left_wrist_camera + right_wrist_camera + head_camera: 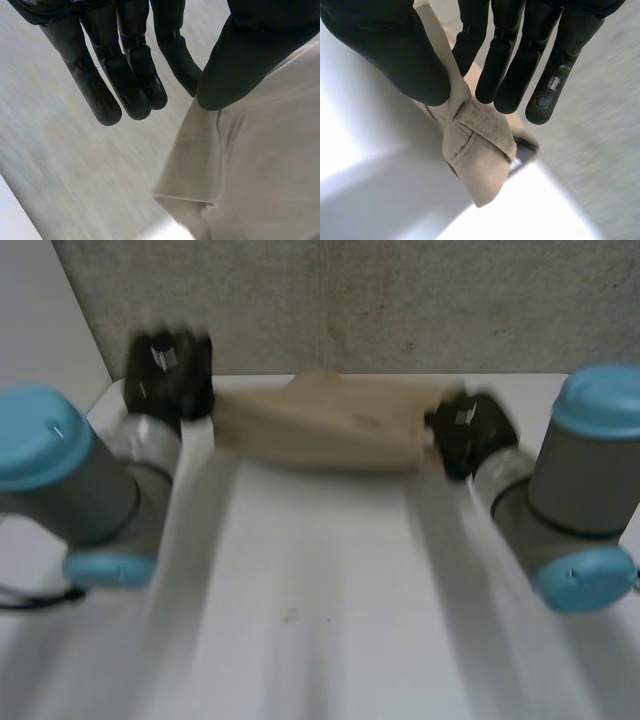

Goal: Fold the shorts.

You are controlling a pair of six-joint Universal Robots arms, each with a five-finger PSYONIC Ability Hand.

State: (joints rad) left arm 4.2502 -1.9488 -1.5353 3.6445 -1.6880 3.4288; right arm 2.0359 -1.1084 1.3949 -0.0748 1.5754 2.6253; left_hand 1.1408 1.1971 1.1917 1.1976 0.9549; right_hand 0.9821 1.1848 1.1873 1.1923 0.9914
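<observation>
Head view: the shorts (pixel 320 425), tan cloth, are held up in a bunched band above the far side of the white tabletop (pixel 320 600), close to the grey wall (pixel 350 300). They span the gap between the two hands. The left hand (pixel 168 375) is at the band's left end and the right hand (pixel 470 430) at its right end. The left arm (pixel 70 480) comes in from the near left and the right arm (pixel 580 490) from the near right.

Left wrist view: the left hand (pixel 125 75) has its fingers straight and close together. Its thumb (pixel 240 60) lies over the edge of the shorts (pixel 260 165), tip to tip with the nearest finger, and the cloth's edge is nipped between them. From that hold the cloth falls away in a smooth sheet, with one folded corner beyond the fingertips.

Right wrist view: the right hand (pixel 510 60) also has its fingers straight. A strip of the shorts (pixel 480 150) runs up between its thumb (pixel 395 50) and the nearest finger and is pinched there. Past the fingertips the cloth ends in a rounded, doubled-over lump, with a stitched band crossing it on a slant. White tabletop shows beneath the lump.
</observation>
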